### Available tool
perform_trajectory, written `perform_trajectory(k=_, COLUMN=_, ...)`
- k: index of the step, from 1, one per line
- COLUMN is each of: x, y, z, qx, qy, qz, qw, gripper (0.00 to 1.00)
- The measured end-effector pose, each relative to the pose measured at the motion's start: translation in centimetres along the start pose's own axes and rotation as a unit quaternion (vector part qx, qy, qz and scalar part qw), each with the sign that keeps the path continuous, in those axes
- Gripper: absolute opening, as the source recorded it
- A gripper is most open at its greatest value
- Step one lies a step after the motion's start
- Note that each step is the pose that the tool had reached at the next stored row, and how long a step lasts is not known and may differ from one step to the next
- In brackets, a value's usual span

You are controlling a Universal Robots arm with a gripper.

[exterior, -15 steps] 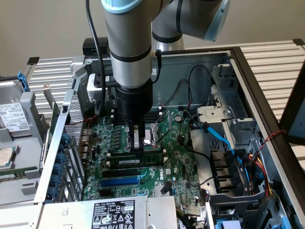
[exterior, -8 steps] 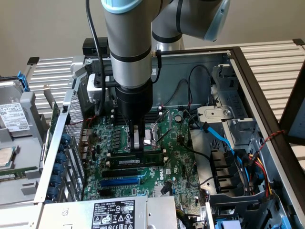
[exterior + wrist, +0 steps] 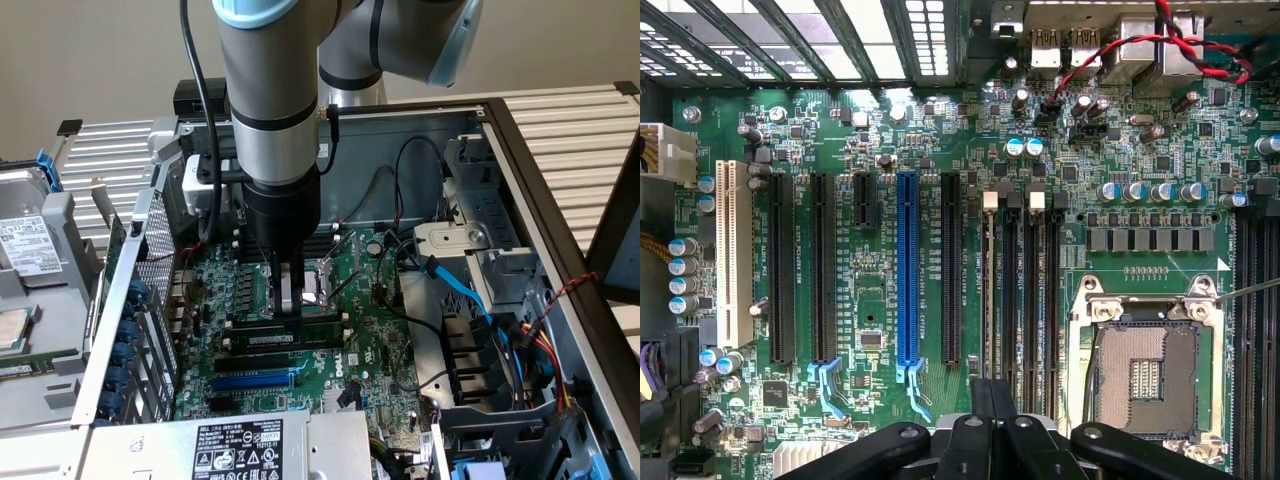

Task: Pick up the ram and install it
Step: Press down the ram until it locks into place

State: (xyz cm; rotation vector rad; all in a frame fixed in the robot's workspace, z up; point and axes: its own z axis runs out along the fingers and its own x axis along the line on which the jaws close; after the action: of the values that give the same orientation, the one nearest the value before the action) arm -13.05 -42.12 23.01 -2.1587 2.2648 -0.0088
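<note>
My fingers (image 3: 291, 300) are pinched shut, tips down on the ram (image 3: 283, 338), which lies seated in a black memory slot on the motherboard (image 3: 360, 345). Just beyond the ram sits the open CPU socket (image 3: 1150, 375). The blue expansion slot (image 3: 907, 270) runs parallel on the ram's other side. Black cables (image 3: 400, 170) loop near the socket, clear of me.

Workshop: opened computer case (image 3: 520, 150), motherboard (image 3: 370, 340).
</note>
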Motion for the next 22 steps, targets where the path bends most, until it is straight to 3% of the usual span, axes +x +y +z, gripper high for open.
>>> perform_trajectory(k=22, x=0.00, y=0.01, z=0.43, qx=0.0001, qy=-0.0001, qz=0.000, qw=1.0000, gripper=0.11)
